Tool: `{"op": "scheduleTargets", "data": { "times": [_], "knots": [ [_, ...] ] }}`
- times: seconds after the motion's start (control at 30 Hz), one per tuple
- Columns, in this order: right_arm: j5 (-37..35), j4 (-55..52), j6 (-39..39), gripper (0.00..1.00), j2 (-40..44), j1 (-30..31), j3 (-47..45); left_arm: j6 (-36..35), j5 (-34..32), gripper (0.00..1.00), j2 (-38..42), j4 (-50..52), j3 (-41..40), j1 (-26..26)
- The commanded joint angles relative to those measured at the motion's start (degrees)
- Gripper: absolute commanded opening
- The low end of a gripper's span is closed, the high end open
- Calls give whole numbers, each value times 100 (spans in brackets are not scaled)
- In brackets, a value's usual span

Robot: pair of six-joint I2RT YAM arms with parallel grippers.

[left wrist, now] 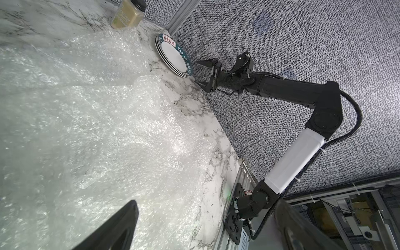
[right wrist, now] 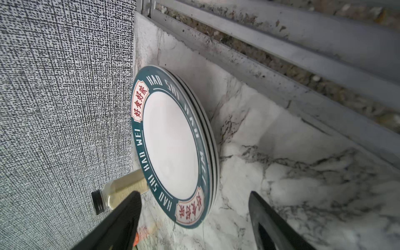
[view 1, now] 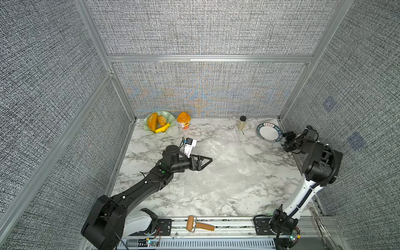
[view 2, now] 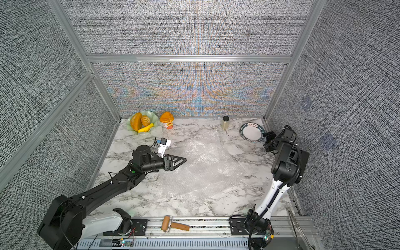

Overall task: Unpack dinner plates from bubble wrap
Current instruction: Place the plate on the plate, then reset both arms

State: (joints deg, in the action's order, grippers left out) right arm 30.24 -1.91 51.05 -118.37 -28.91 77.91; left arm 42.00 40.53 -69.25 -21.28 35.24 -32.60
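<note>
The dinner plates (view 1: 268, 132) (view 2: 252, 132) lie stacked bare at the back right corner of the marble table. The top one is white with a lettered teal rim (right wrist: 171, 147), and the edges of two more show beneath it (left wrist: 173, 55). My right gripper (view 1: 285, 141) (view 2: 265, 141) (left wrist: 197, 71) (right wrist: 194, 193) stands open just off the stack's near rim, holding nothing. The bubble wrap (view 1: 227, 164) (view 2: 205, 164) (left wrist: 86, 129) lies spread flat over the middle of the table. At its left edge hovers my left gripper (view 1: 211, 160) (view 2: 185, 160) (left wrist: 206, 202), wide open and empty.
A pale green dish with bread (view 1: 159, 122) and an orange-lidded cup (view 1: 183, 120) stand at the back left. A dark-capped jar (view 1: 242, 122) (right wrist: 121, 190) stands just left of the plates. A wooden-handled roller (view 1: 200, 225) lies on the front rail. The right wall is close behind the right arm.
</note>
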Motion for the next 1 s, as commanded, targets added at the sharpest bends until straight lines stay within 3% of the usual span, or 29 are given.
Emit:
{"op": "scheduleTargets", "data": {
  "times": [0.0, 0.1, 0.5, 0.97],
  "knots": [
    [-128, -314, -42, 85, 57, -3, 31, -58, 51, 99, -8, -228, 10, -1],
    [-198, -353, -51, 99, 143, -18, -55, -82, 51, 99, 0, -197, 9, -1],
    [-369, -320, -56, 99, 796, -98, -547, -188, -32, 99, 31, -34, 15, -5],
    [-439, 93, 142, 99, 2294, -97, -1413, -193, -115, 99, -154, -53, 120, -1]
  ]
}}
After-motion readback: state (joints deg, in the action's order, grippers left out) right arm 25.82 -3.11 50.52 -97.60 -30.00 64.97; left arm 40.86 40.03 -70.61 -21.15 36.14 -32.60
